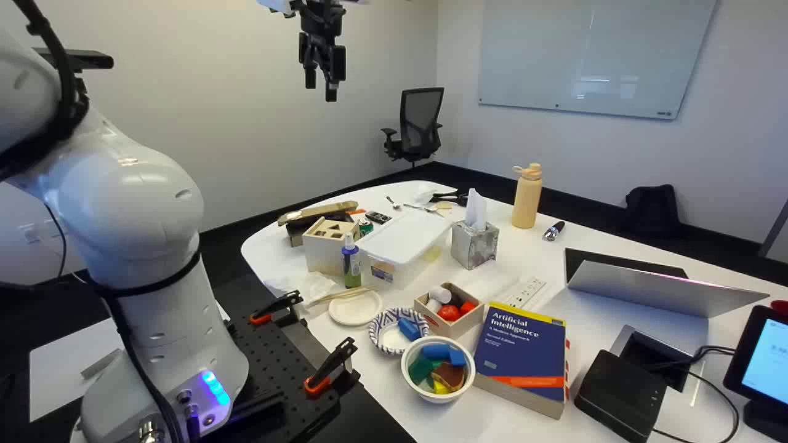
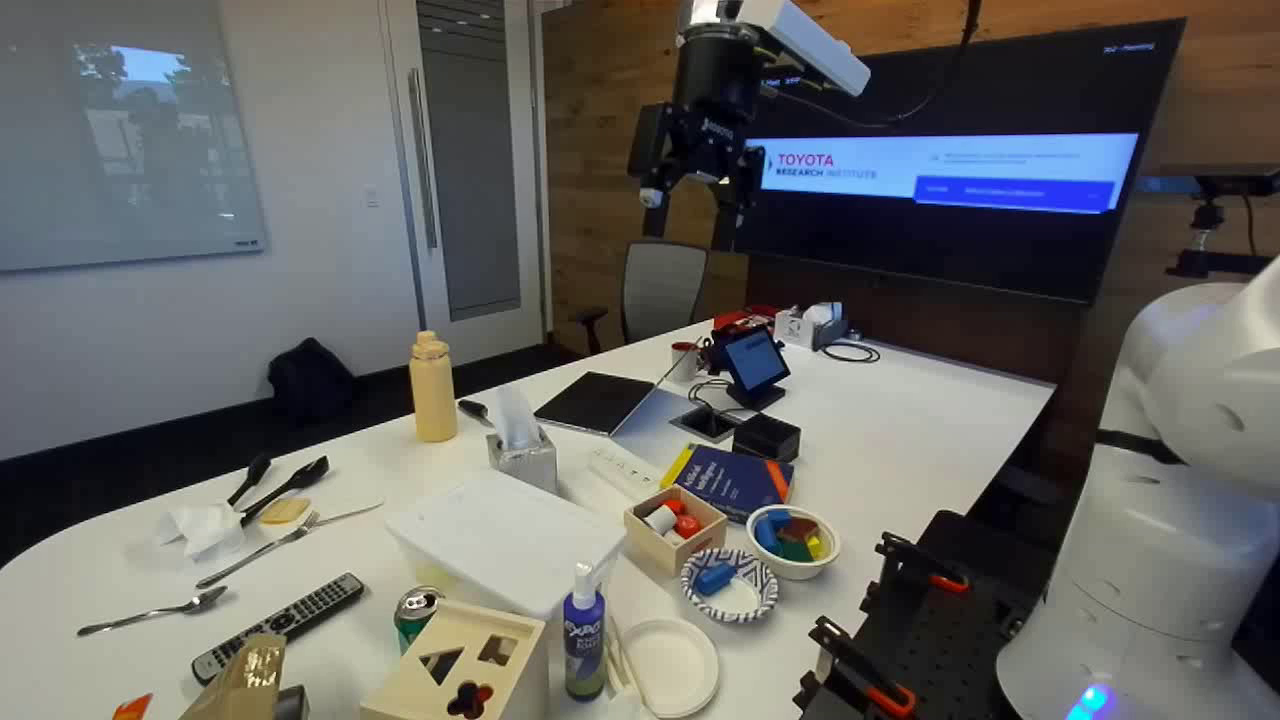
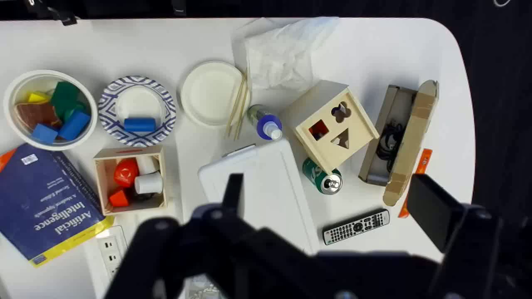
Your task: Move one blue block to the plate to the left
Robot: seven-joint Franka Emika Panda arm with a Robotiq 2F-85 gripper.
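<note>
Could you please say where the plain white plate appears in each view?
In an exterior view: the plate, below and left of centre.
In an exterior view: the plate, bottom, just right of centre.
Wrist view: the plate, above and left of centre.
Shared landmark: blue-patterned bowl beside it.

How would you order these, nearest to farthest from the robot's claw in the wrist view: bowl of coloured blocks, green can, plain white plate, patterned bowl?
From the gripper:
1. Green can, right of centre.
2. Plain white plate, upper left of the can.
3. Patterned bowl, left of the plate.
4. Bowl of coloured blocks, farthest left.
</note>
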